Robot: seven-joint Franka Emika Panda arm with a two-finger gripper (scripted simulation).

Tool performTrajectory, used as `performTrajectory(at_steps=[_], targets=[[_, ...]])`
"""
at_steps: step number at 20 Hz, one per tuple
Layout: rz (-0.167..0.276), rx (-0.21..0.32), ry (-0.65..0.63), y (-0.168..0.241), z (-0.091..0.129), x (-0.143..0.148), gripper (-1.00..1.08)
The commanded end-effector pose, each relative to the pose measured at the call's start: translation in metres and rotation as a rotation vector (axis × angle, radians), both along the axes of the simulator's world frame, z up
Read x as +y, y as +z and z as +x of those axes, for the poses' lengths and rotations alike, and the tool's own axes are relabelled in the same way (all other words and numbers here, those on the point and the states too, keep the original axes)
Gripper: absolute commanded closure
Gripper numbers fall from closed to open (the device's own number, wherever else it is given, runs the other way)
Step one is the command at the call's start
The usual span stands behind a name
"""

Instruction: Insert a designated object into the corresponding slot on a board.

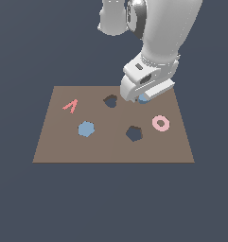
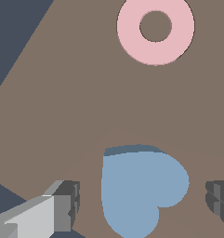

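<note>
While the jaws stand wide on either side of the blue heart (image 2: 141, 188), untouched on the board (image 1: 58, 146), centre them squarely before closing

Bare board (image 1: 110, 149) lies between the gripper (image 1: 143, 98) near the far edge and the heart slot (image 1: 110, 101); the pink ring (image 1: 161, 123) sits well aside toward the right edge.

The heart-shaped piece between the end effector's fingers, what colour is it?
Light blue. The heart-shaped piece shows best in the wrist view.
</note>
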State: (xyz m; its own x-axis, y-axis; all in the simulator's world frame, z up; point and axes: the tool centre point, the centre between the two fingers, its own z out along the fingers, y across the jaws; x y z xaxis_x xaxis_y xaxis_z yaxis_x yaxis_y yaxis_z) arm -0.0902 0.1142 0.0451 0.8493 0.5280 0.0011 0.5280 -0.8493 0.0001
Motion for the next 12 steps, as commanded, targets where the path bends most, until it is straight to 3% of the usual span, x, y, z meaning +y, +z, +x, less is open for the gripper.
performTrajectory(at_steps=[1, 6, 7, 12], targets=[[0.0, 0.001, -0.001, -0.0071, -0.0002, -0.0004, -0.92], [-0.001, 0.001, -0.002, -0.0152, -0.0003, -0.0006, -0.92], [-0.001, 0.001, -0.002, -0.0152, -0.0003, -0.0006, 1.08], [-0.001, 0.001, -0.002, -0.0152, -0.0003, -0.0006, 1.08]])
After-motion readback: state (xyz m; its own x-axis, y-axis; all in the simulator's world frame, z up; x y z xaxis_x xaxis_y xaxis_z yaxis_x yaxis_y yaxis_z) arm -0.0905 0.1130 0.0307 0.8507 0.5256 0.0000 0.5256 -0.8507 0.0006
